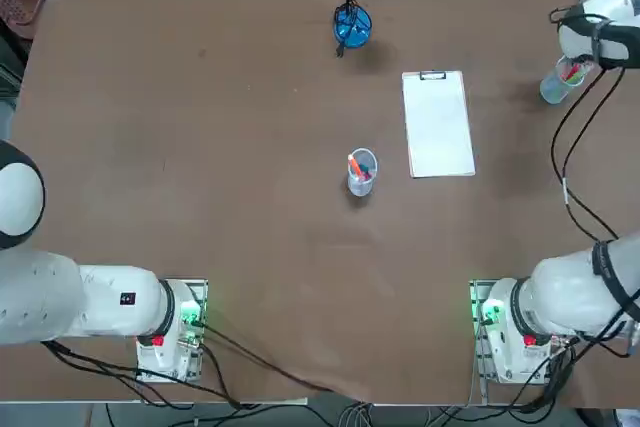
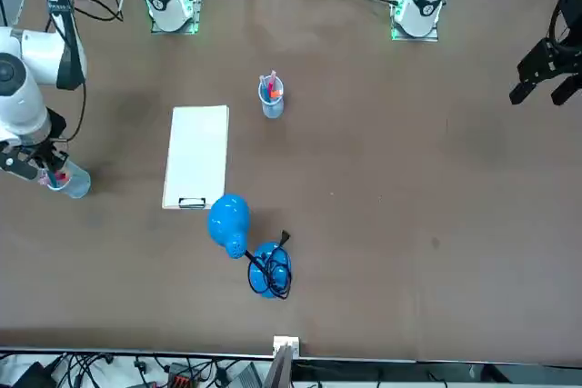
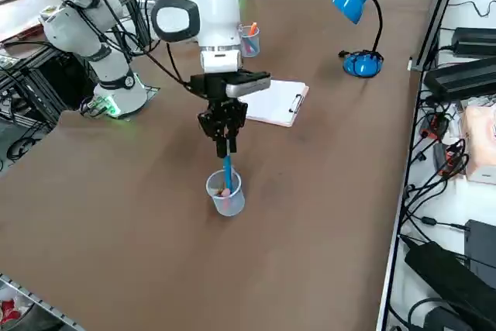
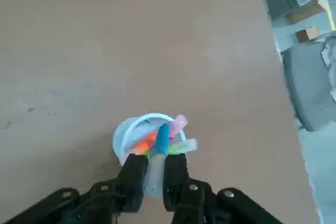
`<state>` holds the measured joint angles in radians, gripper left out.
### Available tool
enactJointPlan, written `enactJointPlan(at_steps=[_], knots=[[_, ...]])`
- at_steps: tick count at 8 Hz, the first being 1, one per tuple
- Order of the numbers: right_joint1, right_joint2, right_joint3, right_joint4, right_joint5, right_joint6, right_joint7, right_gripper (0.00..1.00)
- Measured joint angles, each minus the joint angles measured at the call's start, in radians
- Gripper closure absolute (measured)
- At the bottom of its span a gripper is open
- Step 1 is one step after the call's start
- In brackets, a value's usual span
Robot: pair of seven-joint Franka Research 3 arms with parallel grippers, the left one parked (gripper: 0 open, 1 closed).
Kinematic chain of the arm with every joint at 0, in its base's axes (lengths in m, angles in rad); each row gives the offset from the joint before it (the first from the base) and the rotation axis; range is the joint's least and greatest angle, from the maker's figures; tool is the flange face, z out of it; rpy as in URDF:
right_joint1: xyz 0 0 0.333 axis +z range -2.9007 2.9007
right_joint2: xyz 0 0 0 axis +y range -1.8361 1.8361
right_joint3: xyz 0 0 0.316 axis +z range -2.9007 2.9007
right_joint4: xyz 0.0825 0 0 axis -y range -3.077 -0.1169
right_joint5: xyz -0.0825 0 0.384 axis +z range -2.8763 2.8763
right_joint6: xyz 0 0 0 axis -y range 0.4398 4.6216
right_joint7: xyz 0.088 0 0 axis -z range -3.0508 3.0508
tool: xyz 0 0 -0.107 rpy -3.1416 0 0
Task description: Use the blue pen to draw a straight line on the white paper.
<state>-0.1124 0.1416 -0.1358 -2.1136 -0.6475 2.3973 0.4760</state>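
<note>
Pulling the blue pen (image 3: 227,174) out of its cup looks like the step in hand here: the right gripper (image 3: 224,145) is hanging just above a clear plastic cup (image 3: 225,193) at the robot's right edge of the table, fingers pinching the top end of the pen while its lower end is dipping inside the cup. The wrist view is showing the same thing up close, the blue pen (image 4: 159,144) squeezed between the two black pads (image 4: 134,178) with the cup right underneath. Nothing is drawn yet, the white paper (image 1: 437,125) is sitting blank on its clipboard, well apart from the cup. My guess for the next move: lifting straight up until the tip is clearing the rim, so the cup isn't getting dragged or tipped, then carrying it across to the sheet and lowering the tip onto it. As for containers, this cup is also holding an orange pen (image 4: 142,143), a pink one and a greenish one. A second cup (image 1: 361,172) with red and orange pens is standing near the paper's unclipped end.
</note>
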Motion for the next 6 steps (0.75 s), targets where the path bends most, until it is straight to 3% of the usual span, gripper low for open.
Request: enactJointPlan(at_steps=[2,6], knots=[[0.031,-0.052,0.016,0.044,0.026,-0.149,0.0,0.84],[0.139,-0.129,0.031,0.176,0.277,-0.474,-0.095,0.84]])
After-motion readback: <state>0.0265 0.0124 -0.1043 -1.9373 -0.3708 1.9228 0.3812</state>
